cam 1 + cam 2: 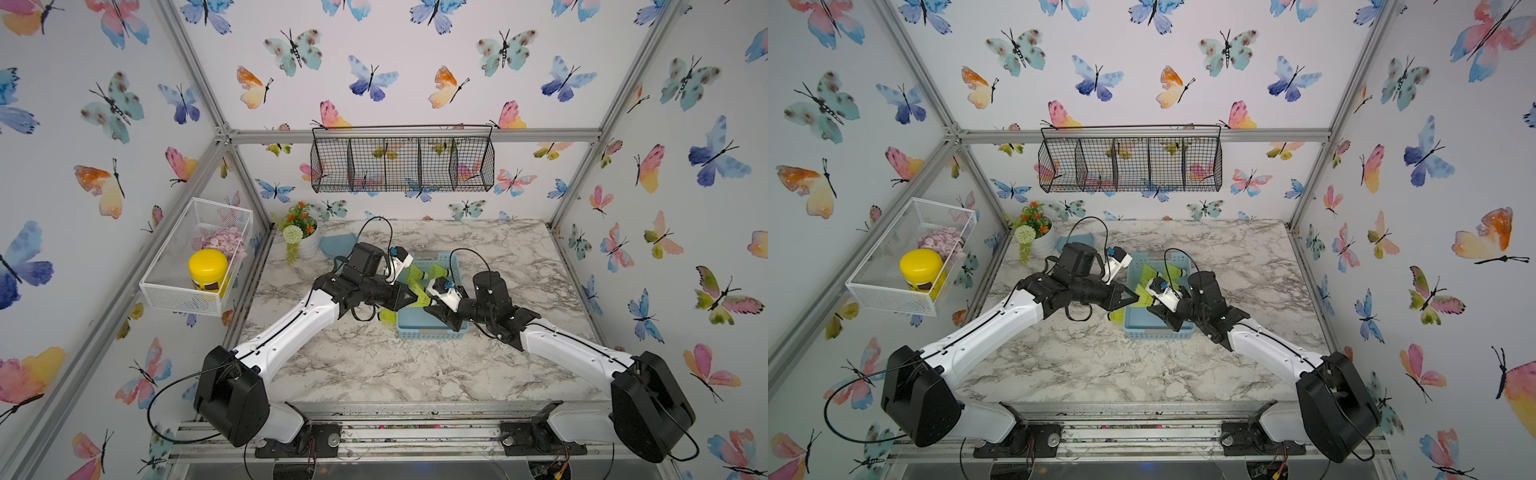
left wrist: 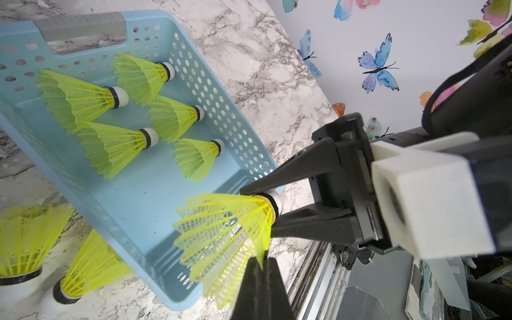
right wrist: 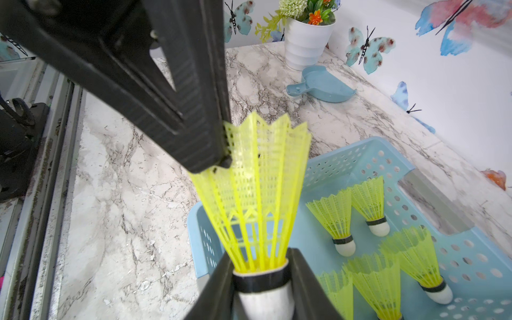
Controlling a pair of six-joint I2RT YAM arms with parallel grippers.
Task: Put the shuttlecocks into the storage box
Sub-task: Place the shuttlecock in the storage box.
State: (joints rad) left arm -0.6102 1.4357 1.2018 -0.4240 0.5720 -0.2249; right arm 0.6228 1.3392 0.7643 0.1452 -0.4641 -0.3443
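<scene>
One neon yellow-green shuttlecock (image 2: 221, 221) hangs over the near end of the light blue storage box (image 2: 133, 199), held from both sides. My left gripper (image 2: 261, 259) is shut, pinching the edge of its skirt. My right gripper (image 3: 261, 266) is shut on its white tip, a finger against each side. Both top views show the held shuttlecock (image 1: 419, 300) between the two arms. Several shuttlecocks (image 2: 110, 144) lie on the floor of the box. Two more (image 2: 25, 243) (image 2: 88, 266) stand on the marble beside the box's left wall; a top view shows one of them (image 1: 388, 316).
A white flower pot (image 1: 305, 241) and a blue scoop (image 3: 321, 86) sit at the table's back left. A white mesh basket (image 1: 195, 257) with a yellow jar hangs on the left wall, a black wire basket (image 1: 401, 160) on the back wall. A metal rail runs along the front edge.
</scene>
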